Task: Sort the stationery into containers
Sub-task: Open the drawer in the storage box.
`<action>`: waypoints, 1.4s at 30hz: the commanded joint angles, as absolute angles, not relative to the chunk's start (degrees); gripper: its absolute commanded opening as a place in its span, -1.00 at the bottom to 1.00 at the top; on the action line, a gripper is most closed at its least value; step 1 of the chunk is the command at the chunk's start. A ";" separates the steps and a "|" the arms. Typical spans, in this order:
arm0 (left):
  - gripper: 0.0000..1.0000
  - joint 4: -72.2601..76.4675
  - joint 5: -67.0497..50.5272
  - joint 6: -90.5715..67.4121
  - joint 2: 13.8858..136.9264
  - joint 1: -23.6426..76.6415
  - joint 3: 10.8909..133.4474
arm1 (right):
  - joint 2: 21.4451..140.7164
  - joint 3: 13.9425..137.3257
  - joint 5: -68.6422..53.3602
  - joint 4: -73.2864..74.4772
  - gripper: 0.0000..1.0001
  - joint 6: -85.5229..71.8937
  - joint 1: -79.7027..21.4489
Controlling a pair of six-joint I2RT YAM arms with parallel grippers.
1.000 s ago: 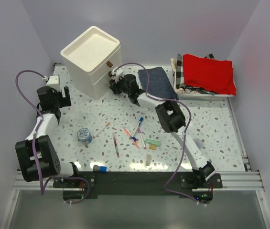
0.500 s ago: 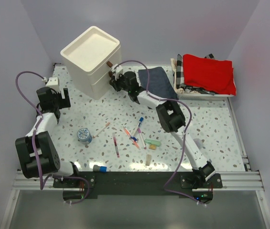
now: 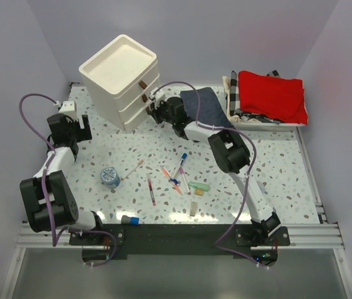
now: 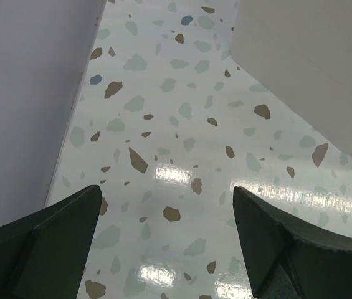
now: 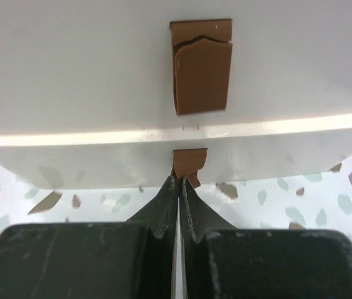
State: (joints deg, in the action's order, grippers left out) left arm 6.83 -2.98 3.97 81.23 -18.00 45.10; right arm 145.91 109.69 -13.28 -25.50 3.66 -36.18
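Observation:
The cream-white three-drawer unit (image 3: 119,75) stands at the back left. My right gripper (image 3: 154,107) (image 5: 179,182) is at its front, shut on the small brown pull tab (image 5: 189,159) of the lowest drawer; another tab (image 5: 202,65) shows above it. The stationery lies loose mid-table: a blue-white roll (image 3: 109,177), a pink pen (image 3: 132,168), a red pen (image 3: 152,191), a blue-capped pen (image 3: 180,163), a mint-green eraser (image 3: 199,185), a tan block (image 3: 192,208) and a blue-capped stick (image 3: 131,219). My left gripper (image 3: 76,128) (image 4: 166,249) hangs open over bare table left of the unit (image 4: 306,56).
A dark blue folded cloth (image 3: 208,107) lies just right of my right gripper. A checkered basket (image 3: 235,106) holding red cloth (image 3: 270,93) sits at the back right. Lilac walls close in the left, back and right sides.
My right gripper's jaws have closed on the lowest drawer's pull tab, and that arm's elbow has shifted a little right. The left arm has barely moved.

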 commanded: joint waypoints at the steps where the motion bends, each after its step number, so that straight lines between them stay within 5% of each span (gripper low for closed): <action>1: 0.82 11.16 -4.48 2.37 80.16 -18.54 45.88 | 137.38 101.79 -14.68 -27.33 -1.00 5.01 -36.04; 40: 0.82 12.92 -10.37 2.02 75.50 -18.46 42.80 | 114.43 69.17 -14.85 -26.11 -1.00 13.18 -33.57; 41: 0.83 12.92 -10.72 2.02 75.24 -18.46 42.72 | 114.96 69.43 -15.20 -25.32 -0.93 13.62 -33.57; 42: 0.83 12.92 -10.72 2.02 75.15 -18.46 42.54 | 115.22 69.69 -15.47 -24.88 -0.53 14.06 -33.49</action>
